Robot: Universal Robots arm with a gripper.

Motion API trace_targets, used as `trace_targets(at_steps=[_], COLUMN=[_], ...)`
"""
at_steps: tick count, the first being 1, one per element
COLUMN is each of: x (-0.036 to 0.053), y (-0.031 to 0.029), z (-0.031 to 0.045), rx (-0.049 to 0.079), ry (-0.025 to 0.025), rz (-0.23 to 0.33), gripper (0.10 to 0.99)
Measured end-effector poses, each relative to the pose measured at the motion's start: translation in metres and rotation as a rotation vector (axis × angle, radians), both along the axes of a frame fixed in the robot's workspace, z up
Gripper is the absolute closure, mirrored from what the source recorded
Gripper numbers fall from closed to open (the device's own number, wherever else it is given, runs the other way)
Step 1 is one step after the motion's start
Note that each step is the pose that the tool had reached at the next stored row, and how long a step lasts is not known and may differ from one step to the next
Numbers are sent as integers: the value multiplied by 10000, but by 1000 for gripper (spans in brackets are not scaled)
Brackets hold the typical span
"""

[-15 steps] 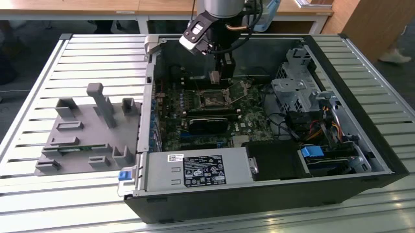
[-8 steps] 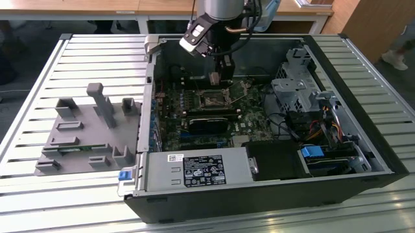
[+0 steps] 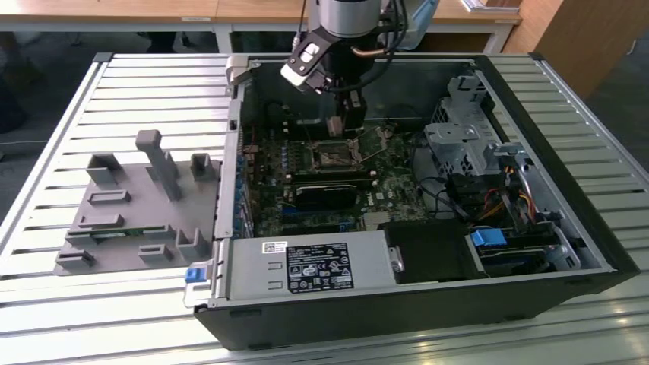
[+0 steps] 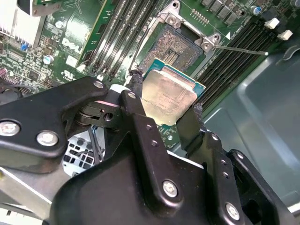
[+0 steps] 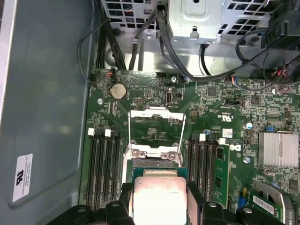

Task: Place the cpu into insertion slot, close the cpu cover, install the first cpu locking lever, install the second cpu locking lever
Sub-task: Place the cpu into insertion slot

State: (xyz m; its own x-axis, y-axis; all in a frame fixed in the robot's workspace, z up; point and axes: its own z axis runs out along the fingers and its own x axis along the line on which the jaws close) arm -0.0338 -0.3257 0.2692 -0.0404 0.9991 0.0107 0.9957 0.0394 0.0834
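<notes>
Gripper [image 4: 165, 102] clenched on the cpu [image 4: 169, 91], hanging just over the insertion slot [image 4: 177, 46] mid-motherboard [image 5: 211, 101]. Cpu cover [image 5: 154, 125] stands open. My worry: any skew or corner offset at seating could bend socket pins.

One open black metal computer case [image 3: 568, 228]; one green motherboard [image 5: 140, 84] inside it; one small flat square cpu with a pale silvery metal top [image 5: 159, 199]; one small square dark insertion slot with a metal rim [image 4: 176, 44]; one thin square metal-frame cpu cover [image 5: 154, 112]; one black gripper [image 4: 166, 96] with two fingers [image 4: 140, 122]; one round silver coin battery [image 5: 118, 91]; one finned silver heat sink [image 5: 277, 149]; one silver power supply box with a black-and-white label [image 3: 304, 266]; two blue plastic tabs [image 3: 197, 274] on the case; one white sticker [image 5: 22, 177] on the case wall; one grey moulded fixture block [image 3: 132, 220]; one slatted metal table [image 3: 61, 304].
</notes>
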Motion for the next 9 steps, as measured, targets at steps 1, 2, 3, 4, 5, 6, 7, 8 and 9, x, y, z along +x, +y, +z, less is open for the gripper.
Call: trace_targets(at_steps=[1, 2, 3, 4, 5, 6, 7, 8, 9], x=[0, -1, 0, -1, -1, -2, -2, -2, -2], y=[4, 7, 8, 11, 14, 17, 21, 26, 28], z=[-17, -35, -53, -71, -89, -107, -123, -138, -155], rx=[-1, -2, -3, -2, -2, -4, -3, -4, -4], ry=[0, 1, 1, 0, 0, 1, 0, 0, 1], rz=[0, 0, 1, 1, 0, 0, 0, 0, 0], gripper=[545, 545, 545, 545, 545, 545, 545, 545, 545])
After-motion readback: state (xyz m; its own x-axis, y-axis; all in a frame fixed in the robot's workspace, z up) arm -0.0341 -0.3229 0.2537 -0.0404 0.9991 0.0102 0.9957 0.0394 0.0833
